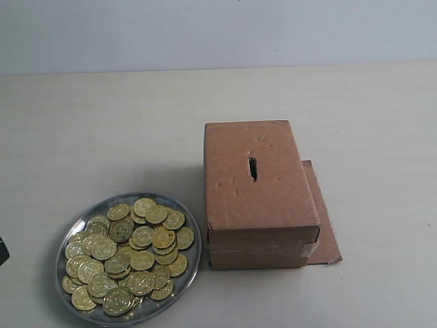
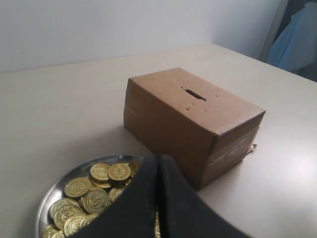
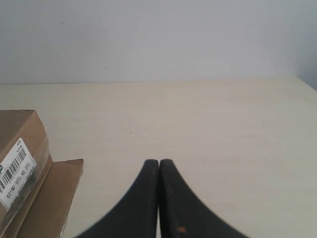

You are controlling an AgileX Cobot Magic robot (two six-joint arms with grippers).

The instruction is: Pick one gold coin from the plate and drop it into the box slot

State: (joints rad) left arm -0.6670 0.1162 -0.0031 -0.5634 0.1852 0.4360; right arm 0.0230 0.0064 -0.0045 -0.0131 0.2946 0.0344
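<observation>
A round silvery plate (image 1: 75,225) at the front left is heaped with gold coins (image 1: 142,260). To its right stands the brown cardboard box (image 1: 256,198), its dark slot (image 1: 252,168) in the middle of the top. In the left wrist view my left gripper (image 2: 158,159) is shut with nothing in it, above the near side of the plate (image 2: 52,191), with coins (image 2: 119,171) and the box (image 2: 190,116) with its slot (image 2: 196,94) beyond. My right gripper (image 3: 159,162) is shut and empty over bare table, to the right of the box (image 3: 17,153).
A flat brown cardboard sheet (image 1: 326,225) lies under the box and sticks out on its right side; it also shows in the right wrist view (image 3: 52,198). A dark bit of the left arm (image 1: 3,251) shows at the left edge. A pale wall runs behind the table.
</observation>
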